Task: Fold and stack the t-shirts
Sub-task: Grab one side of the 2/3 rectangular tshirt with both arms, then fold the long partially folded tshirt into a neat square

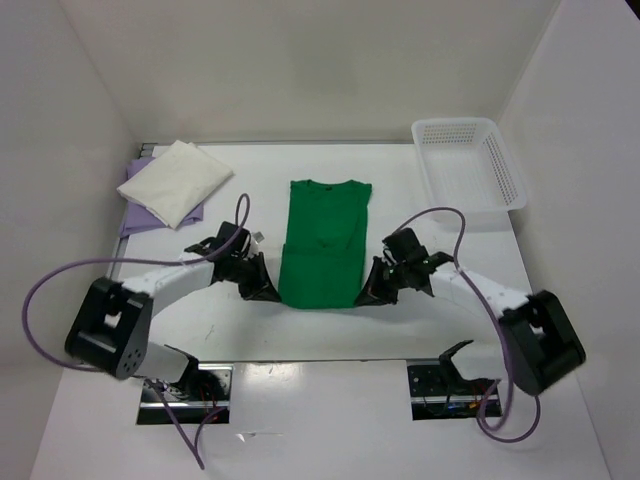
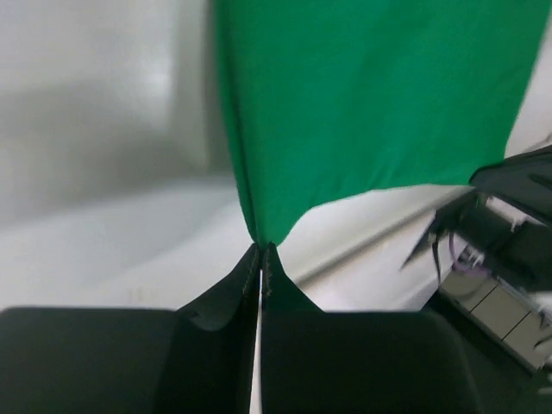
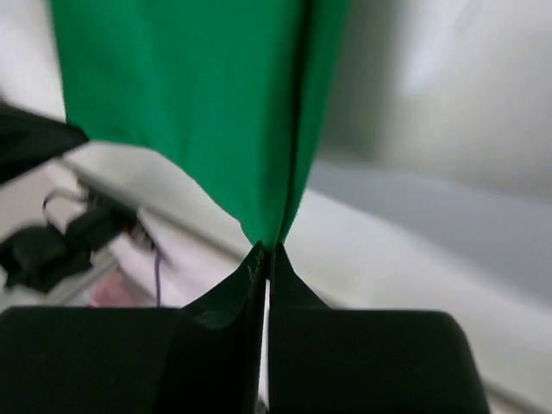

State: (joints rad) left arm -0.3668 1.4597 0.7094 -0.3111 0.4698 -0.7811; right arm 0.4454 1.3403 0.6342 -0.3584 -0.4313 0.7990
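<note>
The green t-shirt (image 1: 322, 245) lies in the middle of the overhead frame on the white table (image 1: 330, 345). Its sleeves are turned in so that it forms a long narrow panel, with the collar toward the top of the frame and the hem toward the bottom. The left gripper (image 1: 262, 287) is pinched closed on the hem's lower-left corner, and the right gripper (image 1: 370, 292) is pinched closed on the lower-right corner. In each wrist view we see black fingers (image 2: 228, 293) meeting at a point, with a tip of green cloth caught between them and the rest of the shirt spreading away toward the top of the frame. At the upper left of the overhead frame a folded cream t-shirt (image 1: 178, 180) rests on a lavender t-shirt (image 1: 135, 215), of which only the edges show. A white mesh basket (image 1: 455, 125) sits at the upper right, well apart from the shirts. We judge the green cloth to be light, thin and limp, with no stiffness of its own, so it will sag between the two grips and drape wherever it is not held. The two hem corners look like the right places to hold it for bringing the hem up toward the collar, provided both corners travel together and keep the edge taut. The pinches are small and the panel is layered, and we cannot tell whether every layer is caught, so an inner fold may slip loose.
</note>
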